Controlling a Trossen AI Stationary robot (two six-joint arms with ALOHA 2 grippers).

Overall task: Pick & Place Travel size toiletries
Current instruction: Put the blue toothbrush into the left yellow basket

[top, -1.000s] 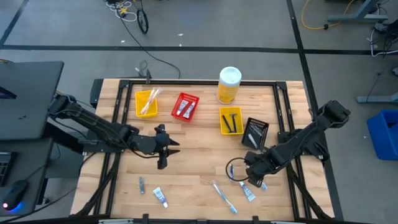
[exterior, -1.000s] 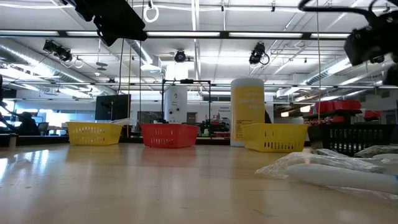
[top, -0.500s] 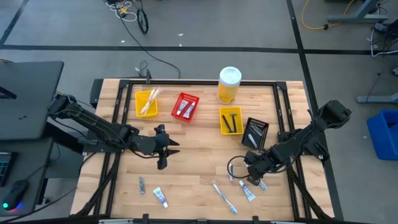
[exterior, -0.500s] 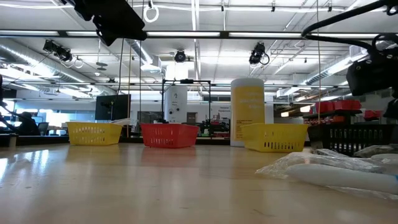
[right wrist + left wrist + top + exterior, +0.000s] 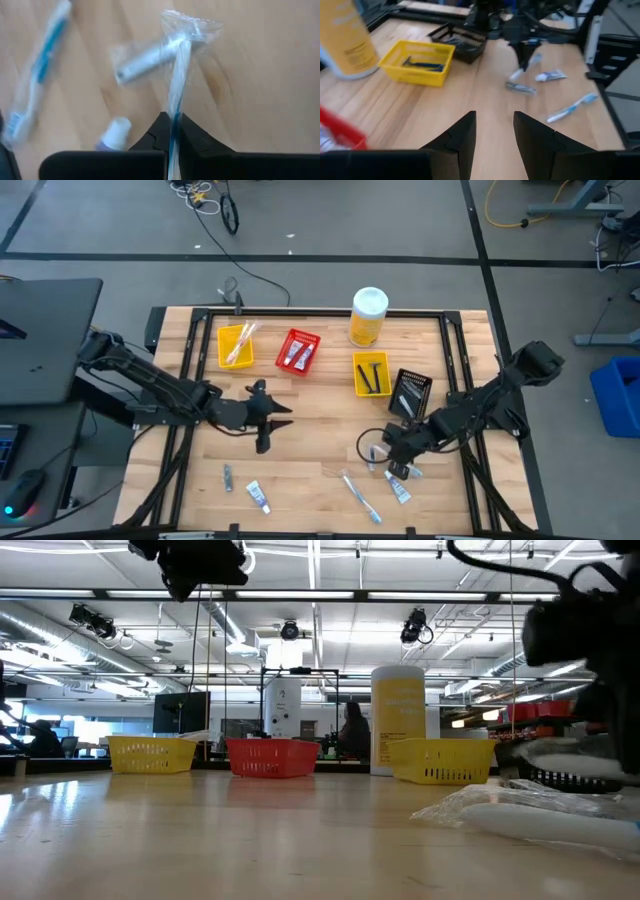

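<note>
A: Pale wood all over this desk [image 5: 320, 430], and the right pincer [image 5: 392, 457] sits low at its near right part. What has it got?

B: Its fingers are pinched fully together on a slim clear-wrapped toothbrush with a blue stripe [image 5: 176, 100]. In the right wrist view the wrapper sticks out from between the dark fingertips, so I judge the grip is made and the lift is the step in hand.

A: Where are the other toiletries?

B: Right around it: a small white tube with a blue mark [image 5: 399, 491] just beside the pincer, a grey wrapped razor [image 5: 145, 62] close by, and another blue-and-white toothbrush [image 5: 360, 495] toward the middle near edge. At the left near edge lie a second white tube [image 5: 258, 497] and a small dark razor [image 5: 228, 477].

A: How should the lift go?

B: Straight up first, I'd say, so the crinkly wrapper does not drag the neighbouring razor or tube. The hold looks to be on the handle near its middle, so a slow rise and a level carry would keep it from slipping.

A: And the drop?

B: Likely the small yellow basket holding pale toothbrushes [image 5: 236, 345] at the far left, well apart from here.

A: The left arm?

B: The left pincer [image 5: 272, 423] hovers mid-desk, fingers partly spread, holding nothing.
</note>
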